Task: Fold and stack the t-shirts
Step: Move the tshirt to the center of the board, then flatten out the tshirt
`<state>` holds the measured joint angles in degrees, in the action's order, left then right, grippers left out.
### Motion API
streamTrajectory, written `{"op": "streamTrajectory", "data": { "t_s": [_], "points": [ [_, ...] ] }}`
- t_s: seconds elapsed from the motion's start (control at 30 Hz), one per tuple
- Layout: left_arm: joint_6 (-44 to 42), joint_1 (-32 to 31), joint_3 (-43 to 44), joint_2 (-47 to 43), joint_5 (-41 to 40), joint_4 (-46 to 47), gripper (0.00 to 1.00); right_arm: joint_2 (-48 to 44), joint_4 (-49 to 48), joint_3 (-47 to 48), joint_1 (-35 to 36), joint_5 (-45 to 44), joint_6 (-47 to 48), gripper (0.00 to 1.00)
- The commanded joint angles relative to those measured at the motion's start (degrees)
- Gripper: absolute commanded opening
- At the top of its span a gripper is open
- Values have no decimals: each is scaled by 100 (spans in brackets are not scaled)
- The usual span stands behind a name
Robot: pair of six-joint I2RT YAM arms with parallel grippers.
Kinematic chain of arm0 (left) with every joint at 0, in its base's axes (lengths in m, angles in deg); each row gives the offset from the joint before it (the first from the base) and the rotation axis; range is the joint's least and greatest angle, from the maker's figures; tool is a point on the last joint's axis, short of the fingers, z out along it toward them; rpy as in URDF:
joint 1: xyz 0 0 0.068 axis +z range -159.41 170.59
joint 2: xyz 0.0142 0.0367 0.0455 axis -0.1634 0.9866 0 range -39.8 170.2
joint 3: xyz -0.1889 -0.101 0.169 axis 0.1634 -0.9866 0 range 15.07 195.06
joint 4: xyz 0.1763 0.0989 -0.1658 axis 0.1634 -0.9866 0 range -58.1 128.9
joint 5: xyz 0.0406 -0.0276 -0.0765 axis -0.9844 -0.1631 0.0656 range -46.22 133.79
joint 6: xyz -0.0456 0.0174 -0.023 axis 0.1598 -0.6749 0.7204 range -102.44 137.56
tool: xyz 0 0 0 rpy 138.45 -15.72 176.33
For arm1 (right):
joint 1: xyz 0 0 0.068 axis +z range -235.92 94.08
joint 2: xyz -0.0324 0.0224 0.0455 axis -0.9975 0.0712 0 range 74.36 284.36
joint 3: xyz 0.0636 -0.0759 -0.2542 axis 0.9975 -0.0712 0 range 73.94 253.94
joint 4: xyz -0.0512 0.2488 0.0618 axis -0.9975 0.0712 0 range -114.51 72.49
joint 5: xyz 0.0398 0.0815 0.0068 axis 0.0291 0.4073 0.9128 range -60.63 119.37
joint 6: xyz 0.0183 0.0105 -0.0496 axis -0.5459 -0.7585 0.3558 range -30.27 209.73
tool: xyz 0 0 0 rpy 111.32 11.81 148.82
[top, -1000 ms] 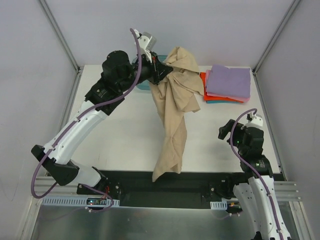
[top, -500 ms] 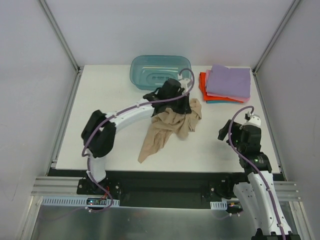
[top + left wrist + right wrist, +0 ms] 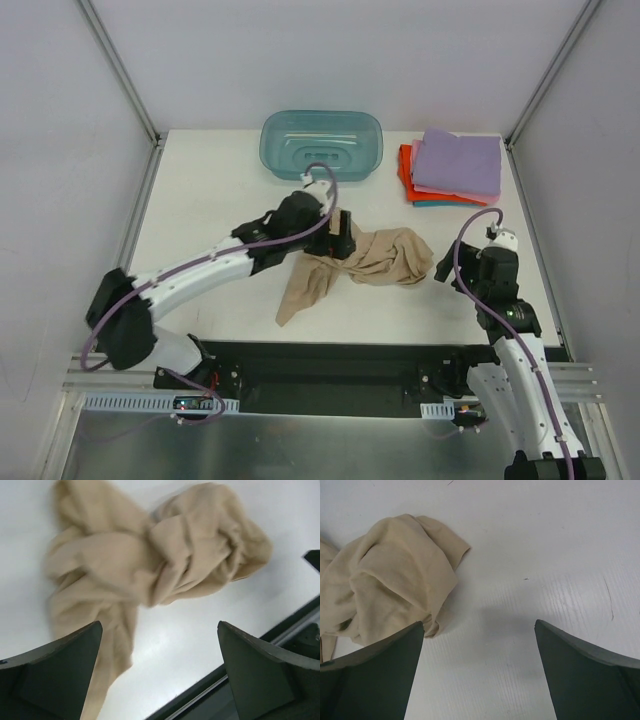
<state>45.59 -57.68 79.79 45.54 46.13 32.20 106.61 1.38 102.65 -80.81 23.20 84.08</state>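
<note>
Both the left fingers (image 3: 50, 670) and right fingers (image 3: 370, 675) stood apart, empty. The tan t-shirt (image 3: 385, 258) lay crumpled on the bench (image 3: 220, 200) between them; advised gripping two corners and spreading flat before folding

A translucent teal tub (image 3: 322, 143) sits empty at the white table's (image 3: 210, 190) far edge.
</note>
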Motion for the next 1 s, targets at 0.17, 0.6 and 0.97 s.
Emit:
{"op": "streamTrajectory", "data": {
  "t_s": [0.17,0.6,0.97],
  "points": [
    [2337,169,-2753,-2748,-1590,-1984,99,255,-312,232,26,151,-121,97],
    [2857,169,-3037,-1504,-517,-1668,63,458,-418,188,17,275,-156,97],
    [2804,134,-3063,-843,152,-1220,0,668,-497,179,17,362,-156,97]
  ]
}}
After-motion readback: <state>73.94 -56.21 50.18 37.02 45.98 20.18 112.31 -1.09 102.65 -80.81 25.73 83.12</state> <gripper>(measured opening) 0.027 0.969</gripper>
